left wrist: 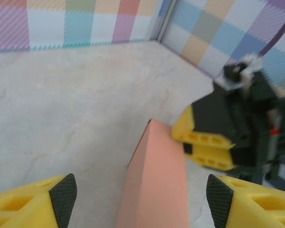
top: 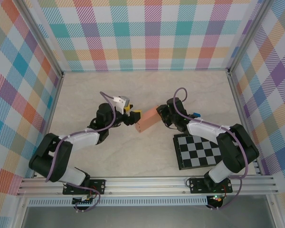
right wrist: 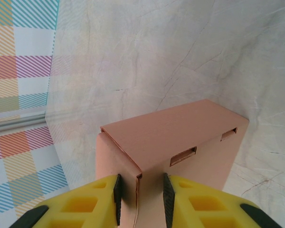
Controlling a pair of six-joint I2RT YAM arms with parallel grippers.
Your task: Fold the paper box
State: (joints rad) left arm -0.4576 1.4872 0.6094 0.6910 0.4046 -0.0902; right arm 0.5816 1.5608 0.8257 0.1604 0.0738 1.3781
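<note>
The paper box is in the middle of the pale table, right between the two arms. It is folded up into a long, thin block. It is salmon-orange and plain. It sits slanted, with one end toward the left arm and one end toward the right arm. I cannot tell if it rests on the table or is lifted a little.

The right gripper is at the right end of the box. Its two yellow fingers are close together and pinch a thin wall of card at that end. The card sticks up between them. Past the pinch, the top of the box is flat. Two small slots sit in a row along one long edge.

The left gripper is at the other end of the box. Its jaws are spread wide. The box runs up between them, and a strip of bare table shows between the box and each black pad. This gripper is not holding the box.

A black-and-white checkered board lies flat on the table to the right of the box, nearer the arm bases, and apart from the box. Walls with bright colored checks stand all around, well away from the box.
</note>
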